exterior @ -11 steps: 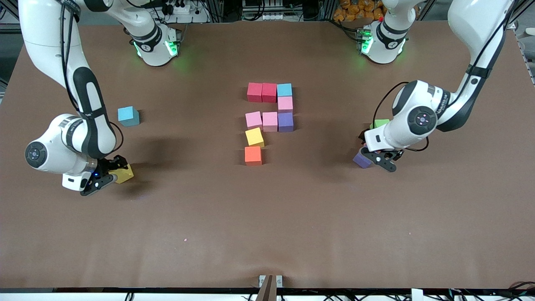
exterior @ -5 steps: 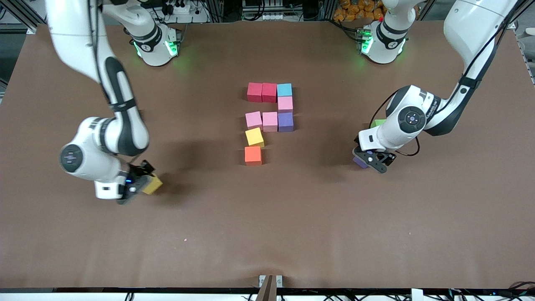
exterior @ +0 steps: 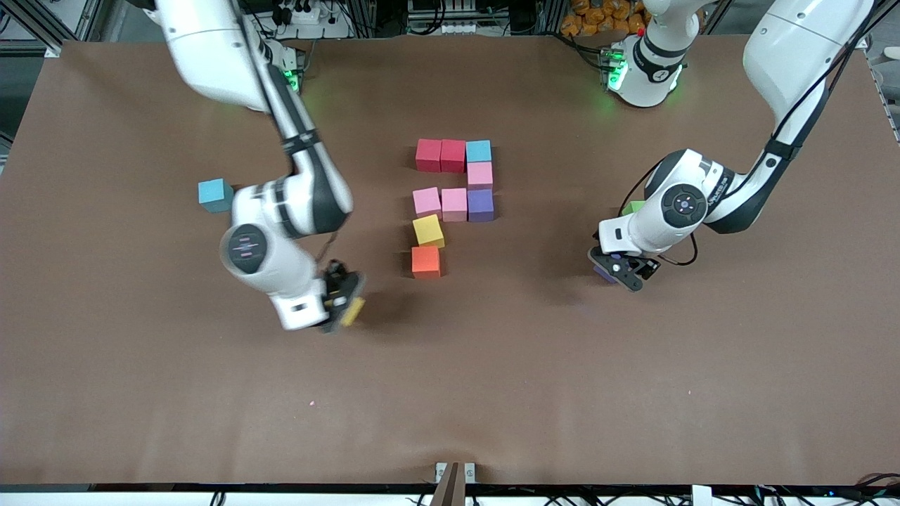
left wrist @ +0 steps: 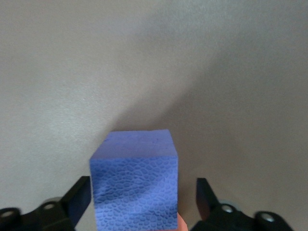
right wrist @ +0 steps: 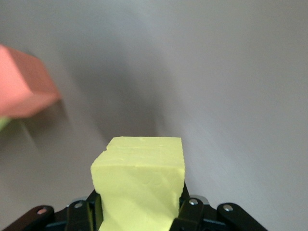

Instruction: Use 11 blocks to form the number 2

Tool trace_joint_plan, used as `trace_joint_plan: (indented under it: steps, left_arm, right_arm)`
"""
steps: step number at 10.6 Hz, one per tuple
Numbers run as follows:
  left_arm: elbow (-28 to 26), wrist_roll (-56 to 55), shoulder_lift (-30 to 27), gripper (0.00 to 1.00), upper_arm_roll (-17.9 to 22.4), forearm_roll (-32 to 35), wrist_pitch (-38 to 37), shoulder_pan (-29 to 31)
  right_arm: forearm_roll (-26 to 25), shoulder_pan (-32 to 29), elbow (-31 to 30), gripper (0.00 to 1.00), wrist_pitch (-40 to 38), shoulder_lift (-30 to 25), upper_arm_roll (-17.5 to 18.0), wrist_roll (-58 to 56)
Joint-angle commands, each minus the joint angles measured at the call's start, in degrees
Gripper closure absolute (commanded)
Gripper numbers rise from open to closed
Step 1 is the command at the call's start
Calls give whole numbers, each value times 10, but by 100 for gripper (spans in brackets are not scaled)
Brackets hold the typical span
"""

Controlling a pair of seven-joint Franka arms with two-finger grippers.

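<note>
Blocks (exterior: 454, 204): 9 placed, 2 in jaws, the rest (exterior: 214, 195) loose.

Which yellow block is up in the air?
The yellow cube pinched in the right gripper, over bare table. The other yellow cube sits in the number 2, above the orange cube.

Brown table (exterior: 140, 393), cluttered metal framing (exterior: 450, 17)
</note>
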Motion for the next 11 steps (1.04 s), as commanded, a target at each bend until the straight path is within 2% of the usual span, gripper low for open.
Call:
trace_joint_plan:
  steps: [1, 2, 5, 8, 11]
  left_arm:
    - [-9, -7, -4, 38, -3, 16, 14, 11]
    - [-7, -7, -8, 44, -4, 16, 14, 24]
    - [11, 5, -18, 46, -6, 16, 9, 51]
    - [11, 19, -25, 50, -13, 15, 7, 86]
    - [19, -1, -24, 51, -15, -8, 8, 87]
  right_arm:
    - [0, 56, 54, 71, -13, 30, 8, -2]
    - [0, 78, 79, 71, -35, 43, 8, -2]
    - [0, 121, 188, 71, -105, 94, 8, -2]
    - [0, 164, 224, 71, -112, 124, 7, 7]
    - [-1, 167, 263, 71, -111, 167, 6, 20]
